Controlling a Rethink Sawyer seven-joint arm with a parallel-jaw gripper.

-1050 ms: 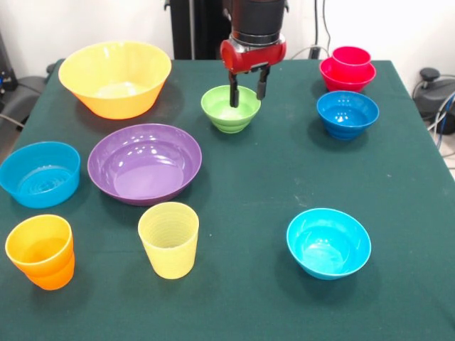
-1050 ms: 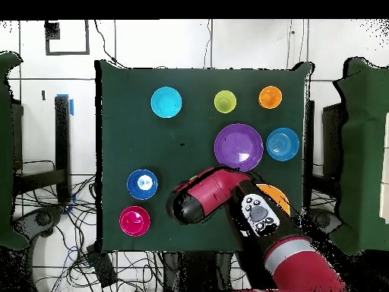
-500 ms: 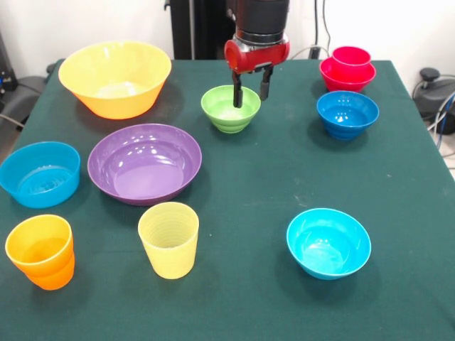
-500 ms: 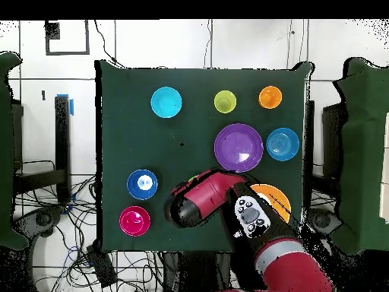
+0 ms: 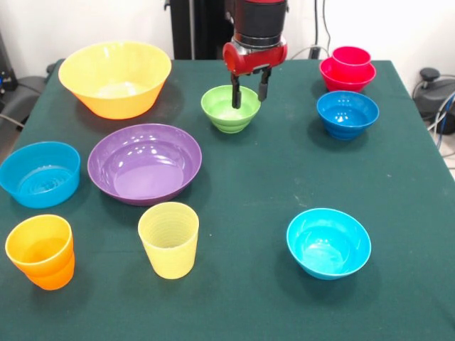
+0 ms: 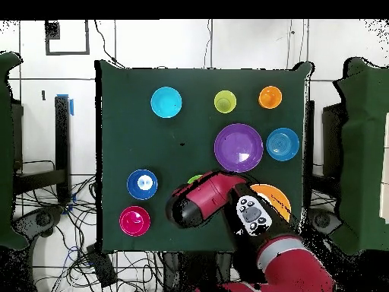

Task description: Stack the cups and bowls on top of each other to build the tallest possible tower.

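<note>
End effector (image 5: 247,91) parted, holding nothing – one finger inside lime green bowl (image 5: 229,110), arm vertical above

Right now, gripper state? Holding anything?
Gripper: open, holding nothing; one finger inside the lime green bowl, the other at its far rim, not clamped.

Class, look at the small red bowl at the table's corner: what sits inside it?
A red cup stands upright, nested in the red bowl. The bowl's inner floor is covered by the cup, so nothing else in there can be seen.
</note>
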